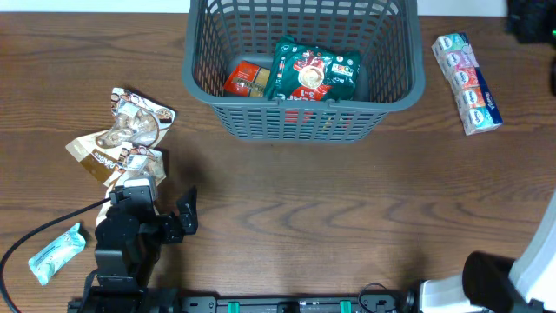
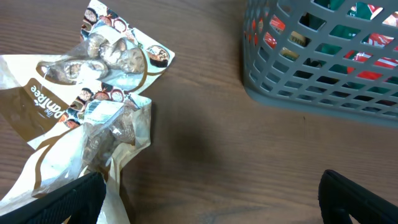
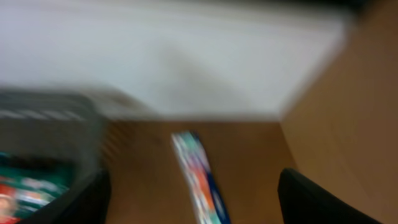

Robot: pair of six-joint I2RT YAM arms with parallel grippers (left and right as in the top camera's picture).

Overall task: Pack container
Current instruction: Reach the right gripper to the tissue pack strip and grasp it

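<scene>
The dark grey lattice basket (image 1: 300, 113) stands at the far middle of the table and shows in the left wrist view (image 2: 311, 93). It holds a green packet (image 1: 313, 71) and a red packet (image 1: 247, 80). Crumpled white-and-brown snack packets (image 1: 122, 135) lie at the left, also in the left wrist view (image 2: 93, 93). My left gripper (image 1: 165, 196) is open just in front of them, its left finger beside a packet edge (image 2: 211, 186). My right gripper (image 3: 194, 182) is open and empty, in a blurred view, facing a blue-and-white strip pack (image 3: 198, 180).
The strip pack (image 1: 467, 71) lies right of the basket. A teal packet (image 1: 57, 252) lies at the near left beside a black cable. My right arm (image 1: 530, 261) is at the near right corner. A dark object sits at the far right corner.
</scene>
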